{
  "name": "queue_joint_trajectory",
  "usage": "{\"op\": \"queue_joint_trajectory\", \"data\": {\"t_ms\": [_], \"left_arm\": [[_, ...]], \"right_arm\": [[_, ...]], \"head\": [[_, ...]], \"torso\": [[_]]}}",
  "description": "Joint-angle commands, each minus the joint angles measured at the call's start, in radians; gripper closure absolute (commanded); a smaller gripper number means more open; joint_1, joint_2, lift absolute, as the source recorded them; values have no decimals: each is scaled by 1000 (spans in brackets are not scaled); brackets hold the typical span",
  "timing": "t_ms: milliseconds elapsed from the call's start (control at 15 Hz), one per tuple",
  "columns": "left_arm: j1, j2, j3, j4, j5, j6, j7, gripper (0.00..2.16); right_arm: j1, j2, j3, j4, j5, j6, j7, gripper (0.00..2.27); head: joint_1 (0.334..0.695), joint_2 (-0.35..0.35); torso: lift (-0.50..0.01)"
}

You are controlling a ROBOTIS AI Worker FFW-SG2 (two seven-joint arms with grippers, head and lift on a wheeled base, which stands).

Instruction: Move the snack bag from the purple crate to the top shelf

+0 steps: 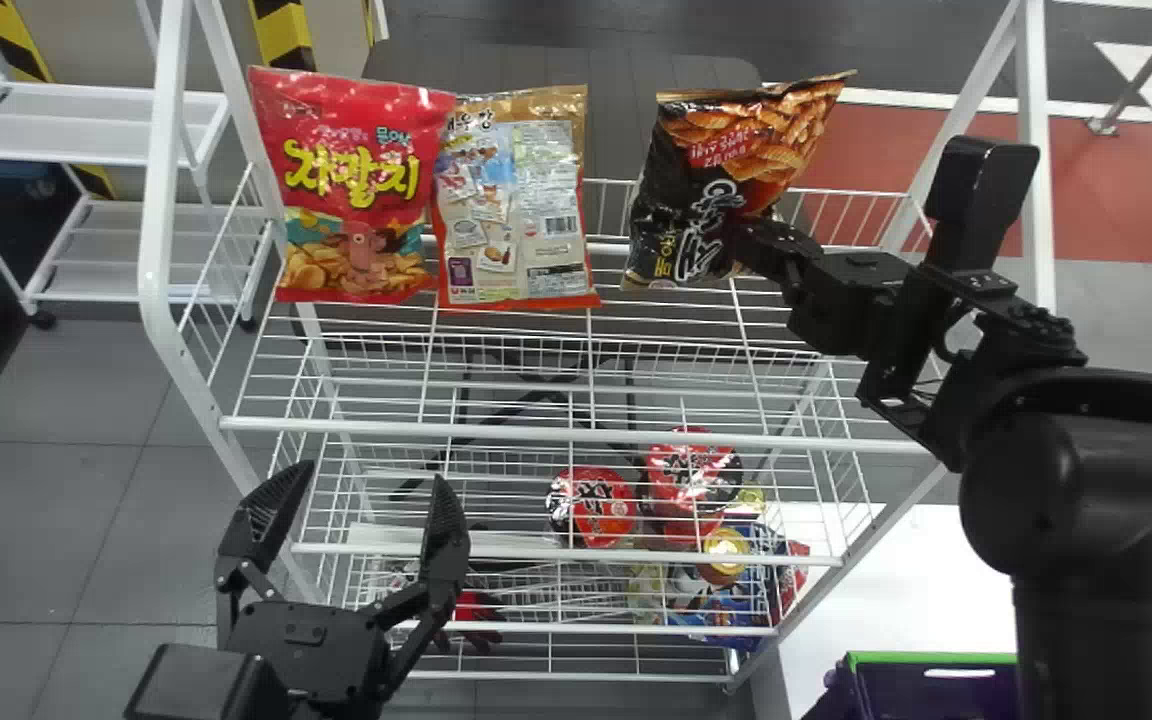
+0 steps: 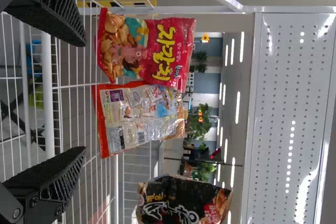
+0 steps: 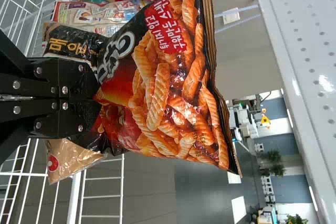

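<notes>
Bright light; ceiling lights (image 2: 238, 107) glow, glare streaks the perforated panel (image 2: 273, 129), the snack bag (image 3: 157, 93) glints.

Left claw (image 1: 366, 482), lower left of the head view: black, two flat fingers (image 2: 60, 179) with ribbed faces, bolt heads (image 2: 34, 201) at their bases. Right claw (image 1: 741, 242), upper right: black, silver screws (image 3: 65, 90) across its linkage. Right arm (image 1: 1066, 480), right edge: black, rounded casing, rectangular wrist block (image 1: 981, 190).

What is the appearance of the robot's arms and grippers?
The right arm is black, with thick rounded segments. The left gripper is also black, its flat, tapering fingers ridged; the right gripper, black too, shows silver screw heads.
</notes>
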Motion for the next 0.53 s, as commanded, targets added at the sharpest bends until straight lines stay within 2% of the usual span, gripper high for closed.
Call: {"op": "queue_joint_trajectory", "data": {"t_ms": [0, 467], "left_arm": [[-3, -2, 0, 8, 3, -13, 0, 113], [-4, 3, 3, 16, 6, -43, 3, 113]], "right_arm": [[-18, 1, 17, 50, 12, -29, -17, 1659], [-88, 1, 17, 200, 26, -87, -67, 1659]], "head": [[695, -64], [695, -66]], "torso": [[0], [0]]}}
